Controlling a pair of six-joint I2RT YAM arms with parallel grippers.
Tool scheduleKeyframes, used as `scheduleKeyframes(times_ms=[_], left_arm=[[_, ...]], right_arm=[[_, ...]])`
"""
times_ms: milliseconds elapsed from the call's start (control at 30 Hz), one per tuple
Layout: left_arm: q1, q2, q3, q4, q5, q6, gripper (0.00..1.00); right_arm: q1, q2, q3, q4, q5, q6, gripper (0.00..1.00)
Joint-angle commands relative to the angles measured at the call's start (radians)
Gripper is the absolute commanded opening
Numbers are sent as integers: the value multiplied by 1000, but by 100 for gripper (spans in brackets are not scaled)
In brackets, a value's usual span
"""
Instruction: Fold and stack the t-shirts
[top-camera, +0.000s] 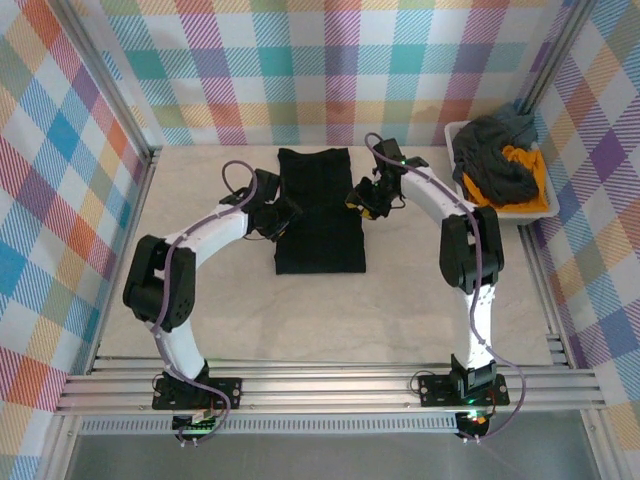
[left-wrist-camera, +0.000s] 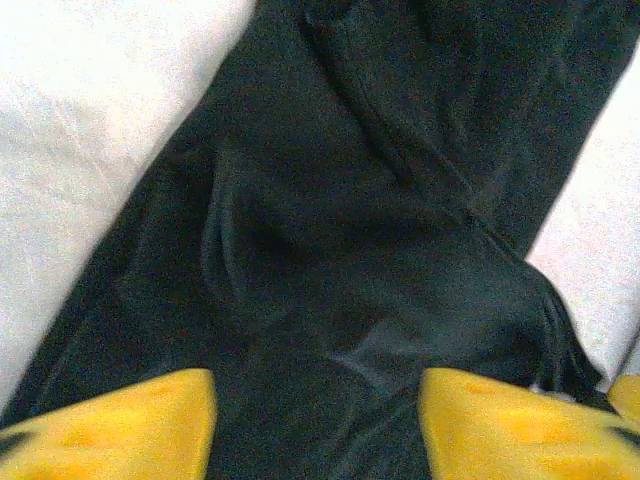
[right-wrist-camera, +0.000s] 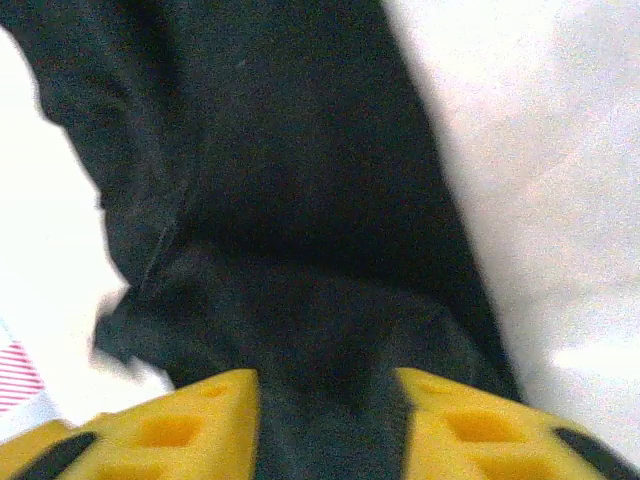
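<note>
Plain black fabric t-shirt (top-camera: 320, 215) lies mid-table as a folded strip, long axis 12-to-6. My left gripper (top-camera: 275, 215) sits on its 9 o'clock edge and the right gripper (top-camera: 366, 196) at 3. Both are spread, roughly equally close.

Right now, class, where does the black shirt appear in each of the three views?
Top external: the shirt lies flat at the table's centre, long side running away from the camera.
Left wrist: it crosses the picture diagonally, with table at upper left and right.
Right wrist: it covers the centre, with table on both sides.
Shared landmark: the pale table along the shirt's edges.
</note>
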Motion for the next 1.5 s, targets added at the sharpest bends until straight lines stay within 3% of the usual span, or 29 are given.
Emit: scheduleKeyframes(times_ms=[0, 100, 267, 367, 500, 667, 933, 1133, 1233, 1367, 1467], left_arm=[[5, -84, 35, -41, -49, 79, 77], [-32, -211, -108, -45, -74, 26, 76], [-79, -391, -481, 165, -34, -165, 73], [-78, -394, -571, 236, -30, -201, 74], [-76, -309, -571, 338, 8, -234, 75], [-70, -210, -552, 398, 10, -251, 68], [-63, -115, -553, 457, 21, -276, 28], [-49, -85, -536, 494, 22, -273, 7], [-47, -97, -523, 484, 26, -259, 0], [-47, -129, -521, 464, 27, -244, 0], [-47, -158, -531, 454, 20, -240, 0]], right_arm=[[-10, -82, -32, 2, 19, -101, 55], [-12, -235, -188, 42, 64, -130, 62], [2, -428, -513, 120, 14, -54, 63], [41, -480, -654, 201, -11, 23, 62], [51, -452, -764, 340, -82, 135, 62], [56, -367, -764, 399, -121, 189, 62], [67, -263, -702, 432, -138, 229, 53], [70, -225, -656, 489, -145, 264, 40], [80, -235, -641, 481, -151, 281, 40], [107, -280, -642, 410, -117, 279, 48], [113, -296, -657, 381, -103, 276, 47]])
